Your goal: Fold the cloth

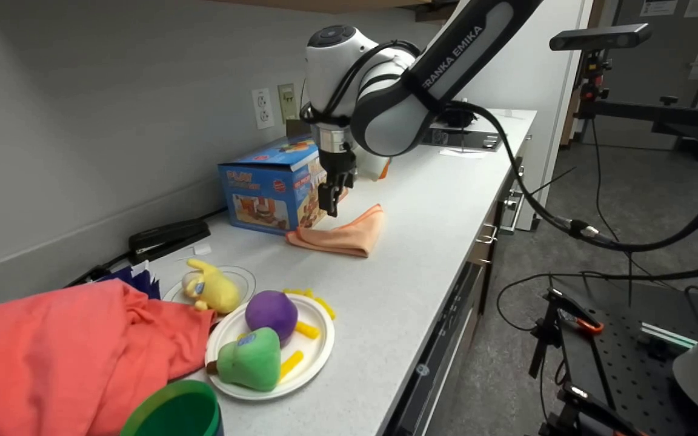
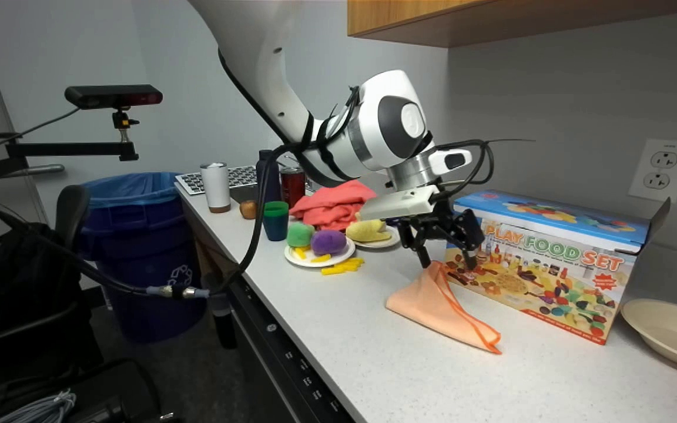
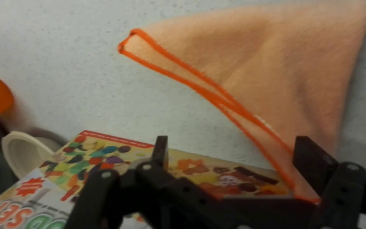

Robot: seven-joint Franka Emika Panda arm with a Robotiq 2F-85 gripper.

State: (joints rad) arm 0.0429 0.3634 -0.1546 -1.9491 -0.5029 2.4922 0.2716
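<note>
While the claw (image 3: pixel 235 156) gapes wide | cloth (image 3: pixel 275 66) points upper left in wrist view | long axis diagonal

Arm (image 1: pixel 394 127) is mostly white, chunky rounded joints (image 1: pixel 326 79), dark grey panels (image 2: pixel 389 120), pale FRANKA EMIKA lettering (image 1: pixel 453 57). Kinda loopy black cables (image 1: pixel 346 80), silver wrist collar (image 2: pixel 414 172), plus a black gripper (image 3: pixel 235 156) with little round screws (image 3: pixel 147 166).

Diffuse light in both exterior views: counter (image 2: pixel 538 388) bright, floor (image 2: pixel 188 364) much dimmer, wall (image 2: pixel 544 111) graded into shadow under the cabinet (image 2: pixel 397 20). Lettering on the box (image 2: pixel 541 264) reads crisply in an exterior view but blurs in the wrist view, which is soft overall. There, the cloth (image 3: pixel 265 63) carries faint shading along its creases, and the gripper (image 3: pixel 232 151) shows near-black with little surface detail.
</note>
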